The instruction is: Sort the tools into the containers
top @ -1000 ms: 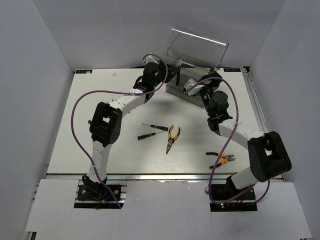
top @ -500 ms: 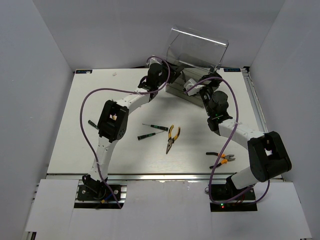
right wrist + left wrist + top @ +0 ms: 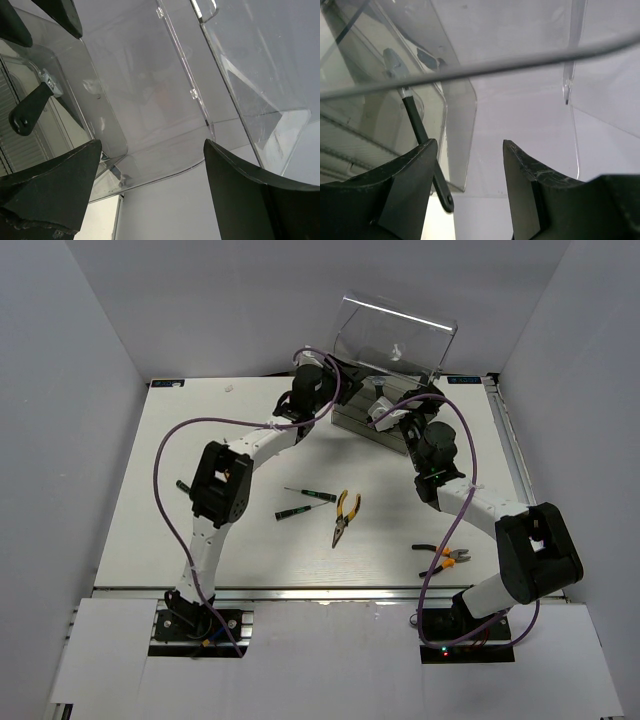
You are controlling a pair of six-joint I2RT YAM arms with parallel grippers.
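At the far centre of the table [image 3: 260,552], the left gripper [image 3: 468,145] stands with its jaws parted and nothing clamped between them. The black handle of the adjustable wrench [image 3: 418,125] lies just beside one finger. The wrench's silver head shows through the clear wall of a drawer [image 3: 460,130] of the smoky cabinet [image 3: 395,345], while the handle end seems to hang out past the drawer's rim. To the right, the right gripper [image 3: 152,145] hovers spread wide and empty, facing the same drawer. The danger is plain: a finger catching the handle on withdrawal could drag the wrench out. Two arms so near each other could also knock together or jolt the drawer. Two screwdrivers [image 3: 310,494], the pliers [image 3: 345,516] and the cutters [image 3: 443,555] lie unsorted nearer the arms' bases.
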